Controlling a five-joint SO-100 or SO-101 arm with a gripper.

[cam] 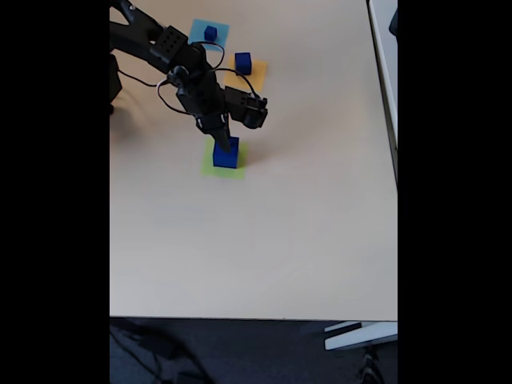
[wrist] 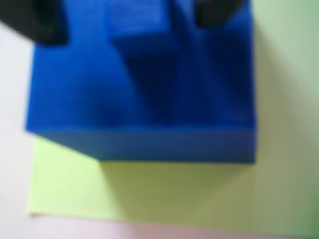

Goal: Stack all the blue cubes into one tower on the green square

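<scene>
One large blue cube [cam: 226,154] on green square [cam: 223,159] | gripper [cam: 225,144] directly above, not touching | grip state: open

Blue cubes, three counted in fixed view: one [cam: 226,154] on the green square [cam: 210,167], one [cam: 243,62] on the orange square [cam: 256,74] up and right of the green square, one [cam: 210,33] on the light-blue square [cam: 197,32] farther up. Paper squares: three. Arm: one [cam: 192,76]. Table: one [cam: 304,200].
</scene>
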